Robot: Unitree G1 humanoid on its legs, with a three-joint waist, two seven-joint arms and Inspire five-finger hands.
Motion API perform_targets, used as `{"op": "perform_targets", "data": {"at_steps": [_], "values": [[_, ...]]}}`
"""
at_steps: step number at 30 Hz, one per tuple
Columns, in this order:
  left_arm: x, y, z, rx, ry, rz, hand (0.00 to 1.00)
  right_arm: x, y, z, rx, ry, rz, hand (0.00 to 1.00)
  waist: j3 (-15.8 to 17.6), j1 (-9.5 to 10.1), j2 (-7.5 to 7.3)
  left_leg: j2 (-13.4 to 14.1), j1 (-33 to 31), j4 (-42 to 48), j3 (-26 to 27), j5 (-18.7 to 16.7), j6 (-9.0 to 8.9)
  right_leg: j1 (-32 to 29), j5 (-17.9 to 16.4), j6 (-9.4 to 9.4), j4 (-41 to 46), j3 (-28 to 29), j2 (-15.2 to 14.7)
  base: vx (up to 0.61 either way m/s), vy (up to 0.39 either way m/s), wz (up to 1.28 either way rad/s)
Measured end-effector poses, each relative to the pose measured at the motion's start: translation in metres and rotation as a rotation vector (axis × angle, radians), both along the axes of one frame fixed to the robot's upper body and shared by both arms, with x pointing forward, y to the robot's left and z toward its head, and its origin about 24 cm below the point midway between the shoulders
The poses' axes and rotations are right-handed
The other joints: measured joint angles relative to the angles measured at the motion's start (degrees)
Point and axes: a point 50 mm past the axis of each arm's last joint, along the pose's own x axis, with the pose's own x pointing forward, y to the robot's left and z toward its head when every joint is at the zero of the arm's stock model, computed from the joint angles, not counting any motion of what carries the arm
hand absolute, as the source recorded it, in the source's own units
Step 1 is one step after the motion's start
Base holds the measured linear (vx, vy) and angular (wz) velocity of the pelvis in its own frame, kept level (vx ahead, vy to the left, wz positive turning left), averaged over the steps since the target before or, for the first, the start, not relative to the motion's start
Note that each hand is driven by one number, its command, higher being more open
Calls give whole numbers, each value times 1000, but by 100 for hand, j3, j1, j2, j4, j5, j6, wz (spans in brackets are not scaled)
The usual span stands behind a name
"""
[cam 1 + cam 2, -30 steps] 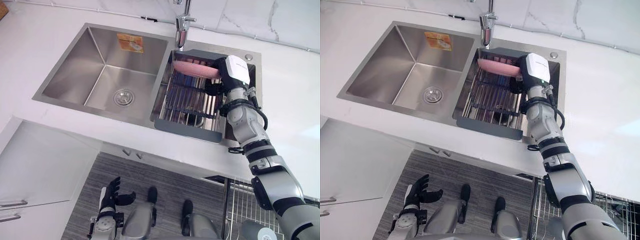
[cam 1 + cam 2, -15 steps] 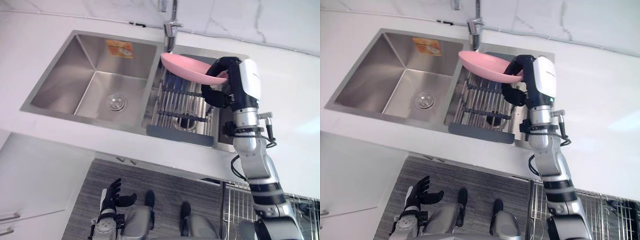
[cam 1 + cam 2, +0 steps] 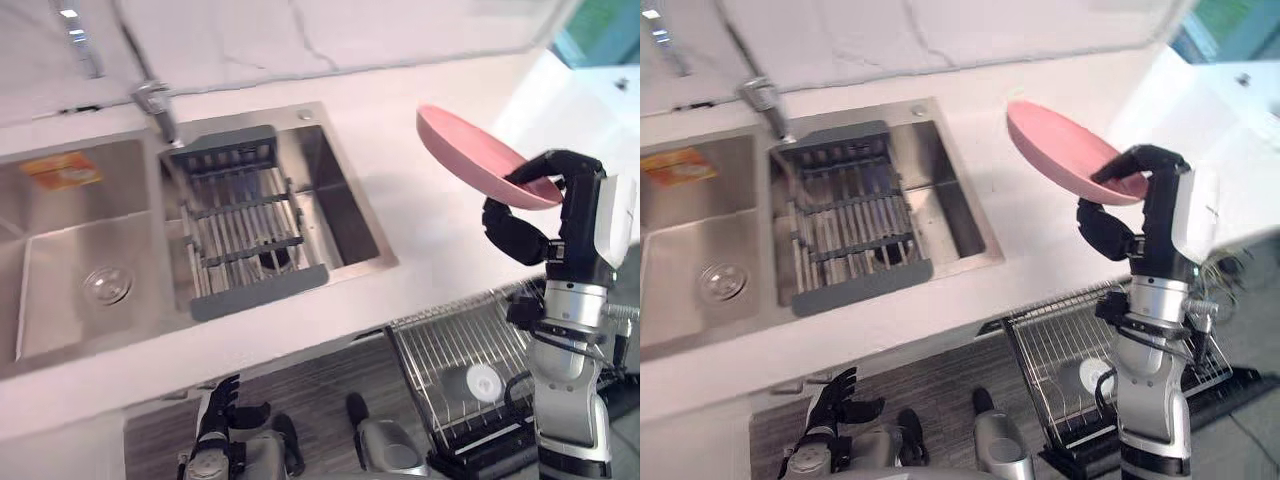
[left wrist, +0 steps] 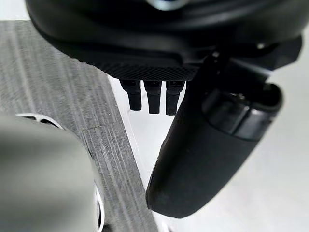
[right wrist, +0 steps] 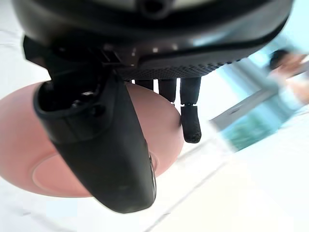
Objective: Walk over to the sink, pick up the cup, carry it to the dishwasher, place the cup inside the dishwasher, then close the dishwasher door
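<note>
- Pink plate [image 3: 480, 155], shallow and round: the thing in the right hand [image 3: 570, 225]. It is held up in the air, tilted, with its far edge higher than the gripped edge.
- Right-hand grip: fingers [image 5: 190, 121] are curled over the plate's near rim and the thumb lies across its underside, so the plate is pinched between them. The right wrist view shows the pink underside just behind the thumb.
- Plate position: over the white worktop [image 3: 420, 230], to the right of the sink and well apart from it. It touches nothing but the hand.
- Stainless steel sink [image 3: 40, 300]: two bowls set in the worktop. The left bowl has a round drain [image 3: 105, 285] and an orange sticker [image 3: 62, 168] on its back wall.
- Right bowl: a wire drainer rack [image 3: 240, 235] with a dark grey frame sits inside it. The chrome faucet [image 3: 155, 100] stands just behind the sink.
- Wire dishwasher rack [image 3: 450, 350]: pulled out below the worktop edge, near the right arm. A small round white item [image 3: 482, 380] lies in it; too small to tell what it is.
- Left hand [image 3: 222, 400]: hangs low above the grey wood-grain floor [image 3: 310, 400], fingers straight and relaxed, grasping nothing.
</note>
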Motion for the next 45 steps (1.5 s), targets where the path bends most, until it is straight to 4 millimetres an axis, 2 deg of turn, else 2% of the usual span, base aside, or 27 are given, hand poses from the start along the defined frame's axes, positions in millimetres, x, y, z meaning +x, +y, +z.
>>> {"op": "perform_targets", "data": {"at_steps": [1,2,3,4,5,6,7,9,12,16,18,21,25,26,29,31,34,39,45], "values": [[1,0,0,2,-3,0,90,-1,-1,-6,19,23,-12,30,0,4,0,32,1,29,99,-19,12,-59,-1,-59,46,-281,-54,-88,29,-76],[5,0,1,3,-10,-3,90,-6,-2,-17,46,65,-34,30,0,5,-2,60,-7,65,249,-46,57,-218,-165,-198,384,-922,-238,-106,-8,-45],[7,0,1,5,-12,-3,90,-8,-2,-21,56,86,-42,30,1,0,-1,65,-4,73,311,-51,62,-311,-290,-259,644,-1175,-330,-122,-41,-45],[9,0,1,9,-11,0,90,-16,-4,-33,72,137,-62,30,5,-22,11,121,46,84,538,-132,13,-435,-615,-456,1324,-1621,-511,-99,-84,-36],[8,0,1,10,-10,2,90,-21,-5,-40,75,170,-75,30,-1,-27,9,171,68,112,686,-219,-52,-406,-795,-472,1515,-1792,-592,-76,-98,-51],[7,1,1,13,-8,3,90,-25,-6,-44,75,193,-84,30,-10,-9,-7,211,41,197,795,-272,-118,-354,-939,-373,1410,-1849,-621,-67,-146,-64],[4,1,0,13,2,7,90,-25,-8,-47,77,207,-91,30,2,-49,154,416,-76,393,859,-432,-243,-391,-902,-390,1169,-1787,-425,-68,-136,-66],[-2,-5,-4,-5,18,7,90,-28,-13,-59,92,258,-126,30,-87,-69,312,555,-162,405,886,-418,-293,-440,-731,-465,895,-1681,-203,-31,-106,-66],[-5,-15,-6,-16,30,-34,90,-42,-25,-81,107,380,-202,30,-93,-99,399,568,-137,225,914,-336,-395,-546,-624,-505,800,-1537,-62,38,-68,-44],[-1,-28,-6,-46,15,-45,90,-54,-35,-103,139,475,-278,30,-22,-165,611,487,-168,93,914,-38,-320,-610,-486,-490,750,-1459,-63,109,-19,-15],[3,-35,-3,-65,-8,-43,90,-57,-37,-112,167,509,-307,30,44,-160,748,468,-168,80,916,-33,-319,-613,-485,-488,755,-1467,-86,75,20,-2],[14,-45,2,-88,-56,-44,90,-55,-35,-122,231,545,-332,30,175,-8,904,438,-193,2,933,-30,-322,-677,-490,-481,781,-1471,-113,-10,1,0],[29,-50,9,-96,-104,-47,90,-34,-28,-115,275,493,-306,30,401,146,923,410,-390,-83,1054,-36,-325,-990,-501,-477,870,-1453,-151,-65,-11,3],[30,-50,9,-97,-107,-49,90,-30,-27,-113,282,478,-301,90,433,158,916,404,-422,-92,1056,-36,-325,-1029,-501,-477,888,-1460,-159,-34,-17,6],[36,-56,12,-112,-124,-50,90,-8,-28,-105,301,420,-293,90,559,295,922,395,-515,-70,1124,-34,-323,-1202,-499,-479,992,-1428,-171,-19,-18,-6],[41,-57,14,-111,-137,-51,90,2,-29,-102,336,402,-286,90,596,318,924,396,-578,-59,1135,-24,-309,-1250,-497,-479,1023,-1435,-184,15,1,4],[50,-61,18,-114,-163,-52,90,11,-28,-96,379,362,-279,90,739,375,926,388,-597,-49,1153,2,-281,-1249,-498,-477,1030,-1451,-218,25,6,7],[58,-62,23,-111,-187,-54,90,11,-23,-93,424,332,-261,90,815,439,921,335,-614,-59,1124,41,-260,-1232,-523,-440,1030,-1526,-290,27,9,10],[67,-61,28,-105,-213,-59,90,-2,-5,-75,447,241,-169,90,860,435,849,323,-585,-1,1046,38,-255,-1127,-566,-403,1033,-1601,-335,9,3,7]]}}
